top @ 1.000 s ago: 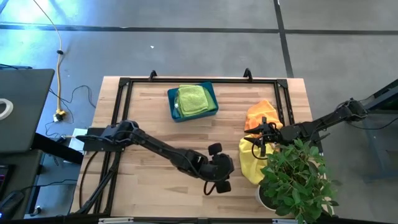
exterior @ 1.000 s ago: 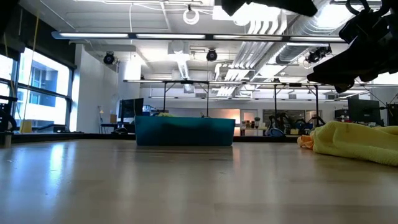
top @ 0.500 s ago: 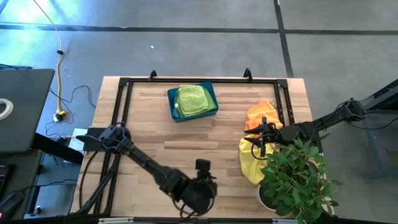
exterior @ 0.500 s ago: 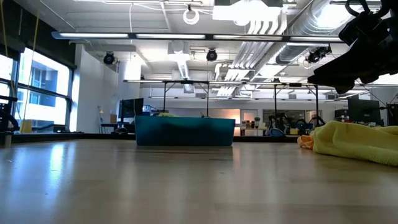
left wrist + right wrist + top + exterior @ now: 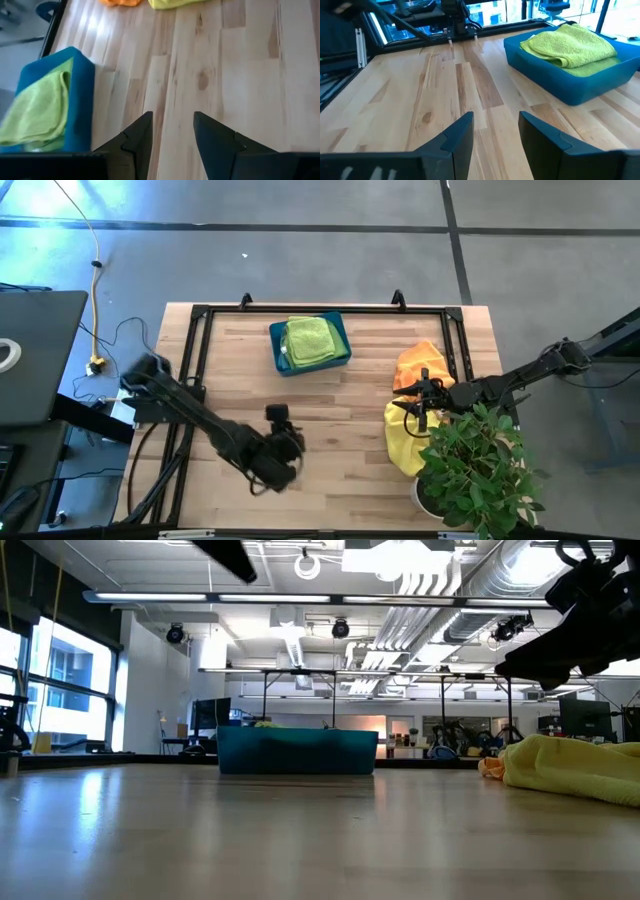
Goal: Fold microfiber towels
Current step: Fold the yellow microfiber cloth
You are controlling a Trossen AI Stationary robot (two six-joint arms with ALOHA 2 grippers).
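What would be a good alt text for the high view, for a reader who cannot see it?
Seen from above, a wooden table holds a teal bin with a folded lime green towel inside, plus orange and yellow towels by a potted plant. The left gripper is empty and open over bare wood; the right gripper, open, is above the yellow towel.

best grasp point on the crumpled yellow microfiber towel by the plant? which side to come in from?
Judging from above, pinch the crumpled yellow microfiber towel at its bare edge facing the table's middle, coming from that side. The leafy potted plant overhangs its other edge, and the orange towel lies at its far end. The right gripper, open and empty, sits above it.
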